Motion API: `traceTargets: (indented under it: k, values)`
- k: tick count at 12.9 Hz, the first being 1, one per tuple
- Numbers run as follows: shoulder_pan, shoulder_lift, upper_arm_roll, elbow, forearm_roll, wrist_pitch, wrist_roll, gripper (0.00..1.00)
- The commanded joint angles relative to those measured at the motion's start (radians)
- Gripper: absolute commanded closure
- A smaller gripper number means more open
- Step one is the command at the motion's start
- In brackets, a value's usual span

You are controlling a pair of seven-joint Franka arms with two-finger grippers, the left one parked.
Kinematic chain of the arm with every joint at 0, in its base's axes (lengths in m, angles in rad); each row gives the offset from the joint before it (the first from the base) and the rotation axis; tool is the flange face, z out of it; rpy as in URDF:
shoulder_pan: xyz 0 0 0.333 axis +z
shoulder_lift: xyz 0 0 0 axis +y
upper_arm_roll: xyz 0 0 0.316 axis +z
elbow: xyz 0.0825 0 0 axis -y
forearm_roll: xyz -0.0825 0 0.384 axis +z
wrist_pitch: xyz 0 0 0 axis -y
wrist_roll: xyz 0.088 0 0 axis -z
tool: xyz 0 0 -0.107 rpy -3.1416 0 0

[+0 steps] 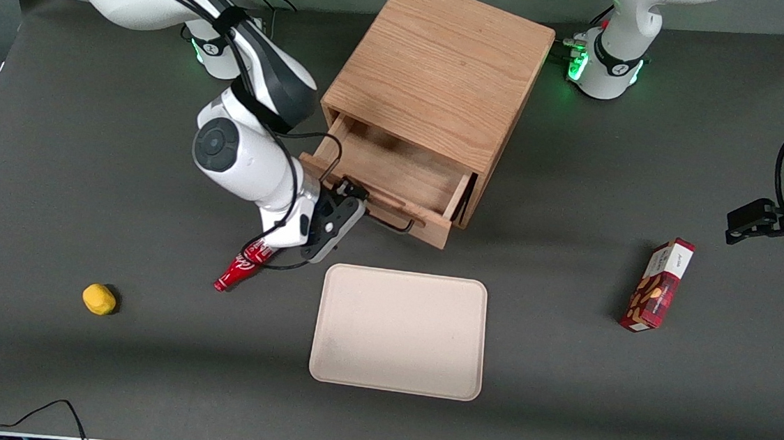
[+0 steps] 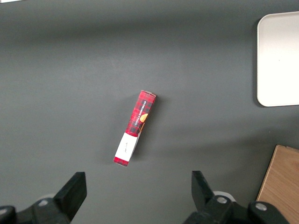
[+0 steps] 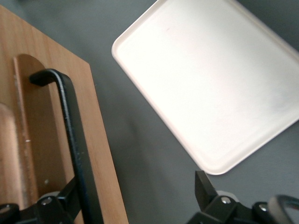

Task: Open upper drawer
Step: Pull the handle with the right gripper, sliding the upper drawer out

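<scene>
The upper drawer [image 1: 395, 178] of the oak cabinet [image 1: 439, 70] stands pulled partly out of its body, its bare wooden floor exposed to the front camera and its front panel hanging over the table on the side of the cabinet nearer that camera. The right arm's gripper [image 1: 350, 201] sits at the working arm's end of the thin black wire handle [image 1: 392, 221]; the wrist camera shows its fingers spread apart, one finger [image 3: 63, 198] beside the handle bar [image 3: 74, 140] and the other well clear of it, so the jaws are released and grip nothing. The opening itself looks only partly done; what appears left is for the arm to pull the drawer further open. A cream tray [image 1: 399, 330] lies just in front of the cabinet, nearer the camera, a red bottle [image 1: 241, 271] rests under the arm's wrist, a yellow object [image 1: 99, 298] farther toward the working arm's end, and a red snack box [image 1: 658, 285] toward the parked arm's end.
</scene>
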Motion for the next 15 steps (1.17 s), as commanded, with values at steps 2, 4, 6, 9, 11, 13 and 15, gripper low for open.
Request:
traceTargets:
  k: [2, 4, 6, 9, 11, 13, 15]
  values:
    - [-0.002, 0.028, -0.048, 0.081, -0.020, 0.000, -0.038, 0.00]
    - [-0.007, 0.028, -0.074, 0.096, -0.019, 0.000, -0.039, 0.00]
    - [-0.008, 0.042, -0.083, 0.124, -0.020, 0.000, -0.039, 0.00]
    - [-0.008, 0.057, -0.111, 0.148, -0.020, 0.000, -0.041, 0.00]
    - [-0.007, 0.068, -0.124, 0.167, -0.020, 0.000, -0.042, 0.00]
    - [-0.008, 0.071, -0.125, 0.167, -0.014, 0.000, -0.032, 0.00]
    - [-0.014, 0.053, -0.115, 0.173, 0.009, -0.011, -0.007, 0.00]
